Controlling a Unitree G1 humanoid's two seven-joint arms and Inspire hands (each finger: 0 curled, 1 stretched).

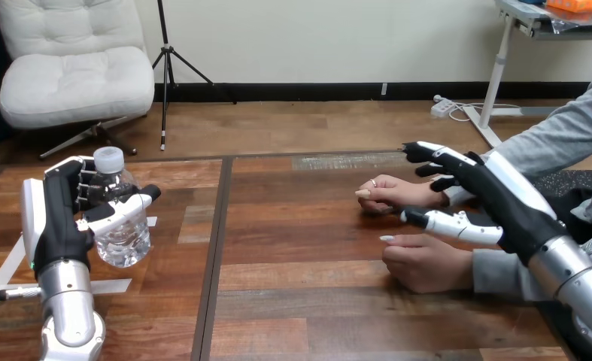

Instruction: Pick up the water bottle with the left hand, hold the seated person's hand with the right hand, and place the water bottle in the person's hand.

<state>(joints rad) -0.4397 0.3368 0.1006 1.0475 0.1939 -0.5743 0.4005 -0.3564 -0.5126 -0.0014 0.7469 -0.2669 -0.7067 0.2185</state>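
Note:
A clear water bottle (119, 218) with a white cap is held above the table's left part, my left hand (63, 218) shut on it with fingers and thumb wrapped round its body. At the right, the person rests two hands on the table: the farther hand (394, 193) and the nearer hand (420, 261). My right hand (496, 199) is open over the wrist of the farther hand, its fingers straight above it and its thumb reaching out between the two hands. I cannot tell whether it touches the wrist.
The wooden table (300, 301) has a dark seam running front to back left of the middle. White tape strips (7, 274) lie on its left part, under my left arm.

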